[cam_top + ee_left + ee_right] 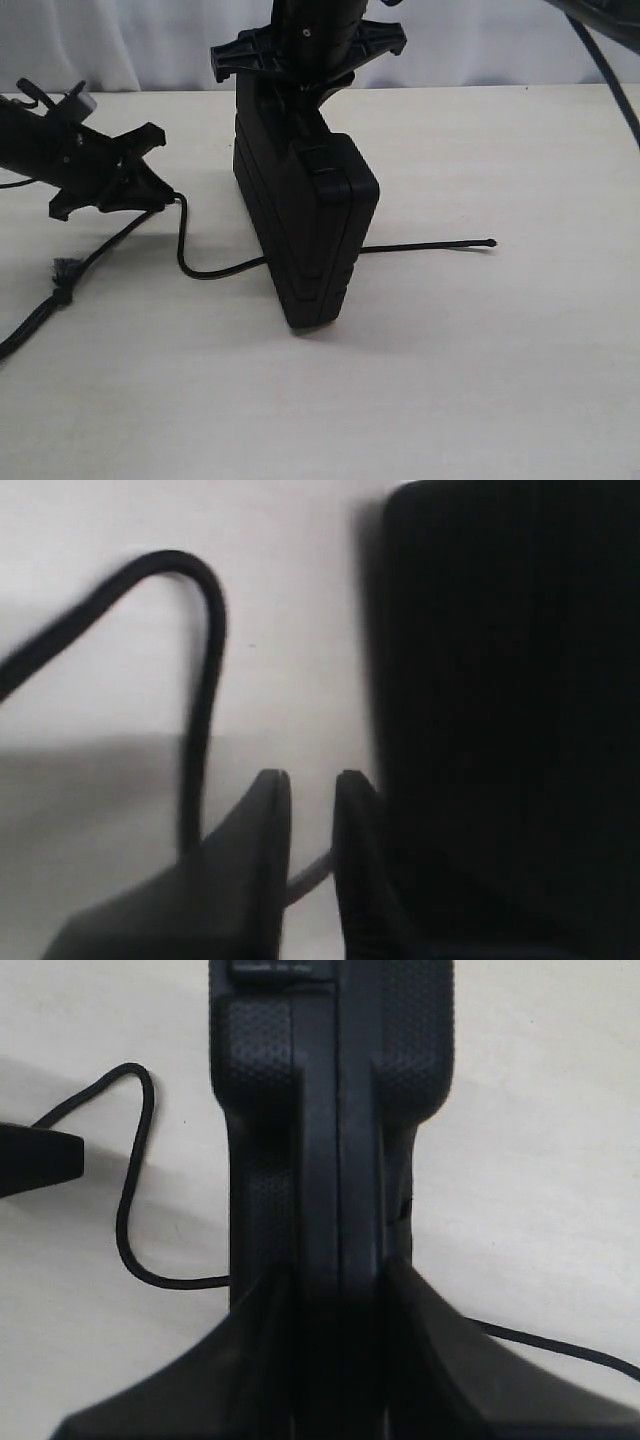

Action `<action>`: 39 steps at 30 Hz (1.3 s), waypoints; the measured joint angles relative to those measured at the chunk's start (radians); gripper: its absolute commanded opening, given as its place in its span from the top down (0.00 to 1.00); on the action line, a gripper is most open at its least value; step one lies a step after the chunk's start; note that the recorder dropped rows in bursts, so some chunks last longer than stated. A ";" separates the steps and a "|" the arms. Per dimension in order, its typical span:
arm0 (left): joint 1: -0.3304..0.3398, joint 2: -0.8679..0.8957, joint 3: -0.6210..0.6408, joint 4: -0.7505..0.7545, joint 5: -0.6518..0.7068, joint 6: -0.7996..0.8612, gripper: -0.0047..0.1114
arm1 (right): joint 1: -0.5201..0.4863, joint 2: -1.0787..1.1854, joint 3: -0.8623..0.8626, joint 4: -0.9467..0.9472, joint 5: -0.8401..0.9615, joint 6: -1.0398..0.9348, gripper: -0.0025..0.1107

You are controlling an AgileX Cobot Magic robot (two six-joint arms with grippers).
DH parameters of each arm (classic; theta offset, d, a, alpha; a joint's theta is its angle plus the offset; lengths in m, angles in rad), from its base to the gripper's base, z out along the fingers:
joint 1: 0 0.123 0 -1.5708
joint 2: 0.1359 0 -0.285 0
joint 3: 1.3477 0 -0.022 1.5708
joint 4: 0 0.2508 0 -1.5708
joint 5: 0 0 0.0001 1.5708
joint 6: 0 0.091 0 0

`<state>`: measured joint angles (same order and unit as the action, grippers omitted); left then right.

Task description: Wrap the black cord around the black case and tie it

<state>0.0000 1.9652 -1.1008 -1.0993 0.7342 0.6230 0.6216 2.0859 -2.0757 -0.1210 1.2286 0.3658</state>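
The black case (310, 230) stands on its narrow edge in the middle of the table. My right gripper (290, 95) comes down from above and is shut on the case's handle. The black cord (215, 272) passes under the case; one end (490, 242) lies out to the right. On the left it loops up to my left gripper (168, 192). In the left wrist view the jaws (312, 790) stand a narrow gap apart with a strand crossing between them. The cord's loop (205, 650) and the case (500, 680) lie beyond.
The cord's knot (63, 290) and frayed tuft (65, 266) lie at the table's left edge, and the cord runs on off the frame. A thick glossy arm cable (610, 70) hangs at the top right. Pale tabletop (450, 380) spreads in front and to the right.
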 measured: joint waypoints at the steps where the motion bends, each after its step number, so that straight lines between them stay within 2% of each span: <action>1: 0.000 0.000 -0.007 -0.018 0.023 0.033 0.70 | 0.000 0.000 0.000 0.000 0.000 0.000 0.94; 3: 0.000 0.000 -0.039 0.020 0.069 0.116 0.59 | 0.000 0.000 0.000 0.000 0.000 0.000 0.94; 6: 0.000 -0.014 -0.106 0.240 0.111 0.168 0.49 | 0.000 0.000 0.000 0.000 0.000 0.000 0.94; 9: 0.000 -0.056 -0.154 0.568 0.139 0.055 0.48 | 0.000 0.000 0.000 0.000 0.000 0.000 0.94; 10: 0.000 -0.077 -0.159 0.719 0.154 -0.017 0.48 | 0.000 0.000 0.000 0.000 0.000 0.000 0.94; 12: -0.001 -0.096 -0.163 0.910 0.208 -0.096 0.48 | 0.000 0.000 0.000 0.000 0.000 0.000 0.94; 14: -0.001 -0.101 -0.160 1.021 0.289 -0.154 0.48 | 0.000 0.000 0.000 0.000 0.000 0.000 0.94; 18: -0.013 -0.101 -0.076 1.059 0.320 -0.190 0.48 | 0.000 0.000 0.000 0.000 0.000 -0.002 0.94; 26: -0.046 -0.101 0.090 1.048 0.103 -0.197 0.49 | 0.000 0.000 0.000 0.000 0.000 -0.004 0.94; 28: -0.046 -0.101 0.121 1.045 0.059 -0.211 0.53 | 0.000 0.000 0.000 0.000 0.000 -0.004 0.94; 31: -0.046 -0.101 0.157 1.045 -0.015 -0.258 0.66 | 0.000 0.000 0.000 0.000 0.000 -0.004 0.94; 33: -0.046 -0.101 0.179 1.045 -0.077 -0.306 0.71 | 0.000 0.000 0.000 0.000 0.000 -0.004 0.94; 36: -0.046 -0.099 0.216 1.043 -0.147 -0.362 0.69 | 0.000 0.000 0.000 0.003 0.000 -0.004 0.94; 39: -0.046 -0.089 0.224 1.038 -0.158 -0.424 0.67 | 0.000 0.000 0.000 0.003 -0.002 -0.004 0.94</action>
<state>-0.0462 1.8761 -0.8766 -0.0613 0.5761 0.1994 0.6216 2.0859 -2.0757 -0.1179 1.2269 0.3618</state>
